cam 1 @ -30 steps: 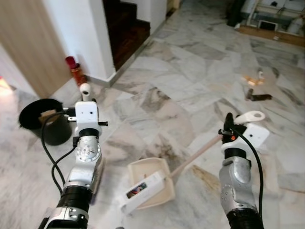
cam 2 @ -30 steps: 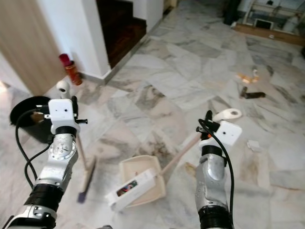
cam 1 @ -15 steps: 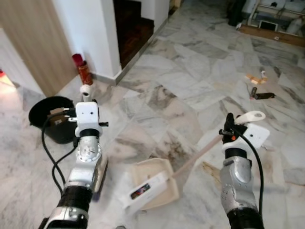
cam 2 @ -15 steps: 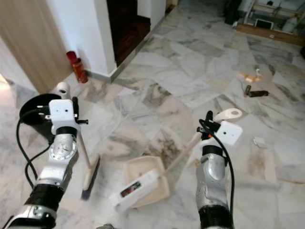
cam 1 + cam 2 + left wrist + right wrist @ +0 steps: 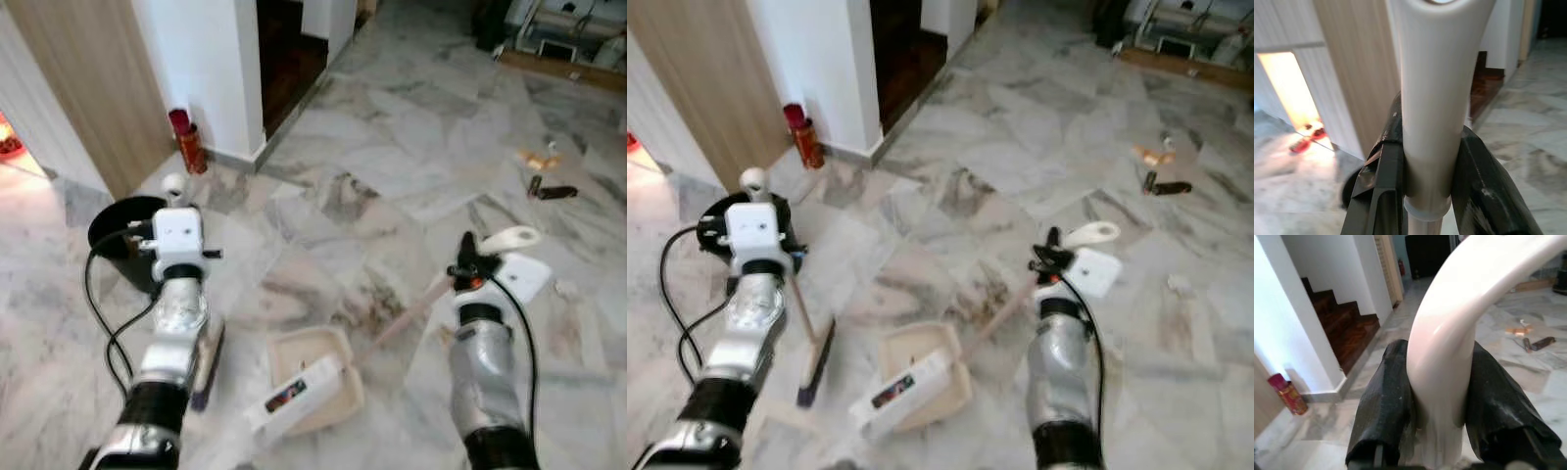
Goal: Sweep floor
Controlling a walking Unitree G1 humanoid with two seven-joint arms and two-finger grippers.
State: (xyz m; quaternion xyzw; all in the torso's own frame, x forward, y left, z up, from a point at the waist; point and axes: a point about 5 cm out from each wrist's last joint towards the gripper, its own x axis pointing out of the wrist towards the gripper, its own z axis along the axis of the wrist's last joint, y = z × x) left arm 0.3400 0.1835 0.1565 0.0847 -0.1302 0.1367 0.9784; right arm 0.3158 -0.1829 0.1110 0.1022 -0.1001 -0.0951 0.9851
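Left pincer (image 5: 1425,161): its two black fingers are pressed against the white plastic grip of the wooden-handled broom (image 5: 801,313), pinching it just above the collar where the pale shaft begins. The shaft slants down to a dark bristle head (image 5: 817,362) resting on the grey-veined white marble floor (image 5: 392,166) beside the left arm.

Right pincer (image 5: 1437,396): clamped likewise on the curved white handle end of the cream plastic dustpan (image 5: 312,377), whose long pale shaft runs down and leftward to the pan lying flat on the floor between the two arms. A white rectangular box with a printed label (image 5: 294,394) lies across the pan's front lip, partly inside.

Beyond the tools: a round black bucket (image 5: 122,230) stands just past the left arm, and a red cylindrical can (image 5: 805,137) sits at the foot of the white wall near a dark wooden staircase.

Progress, as judged: both tools are in hand and one item is collected. Scattered brown and tan scraps (image 5: 547,176) lie well apart on the far right floor, unswept, so most of the sweeping appears left to do.
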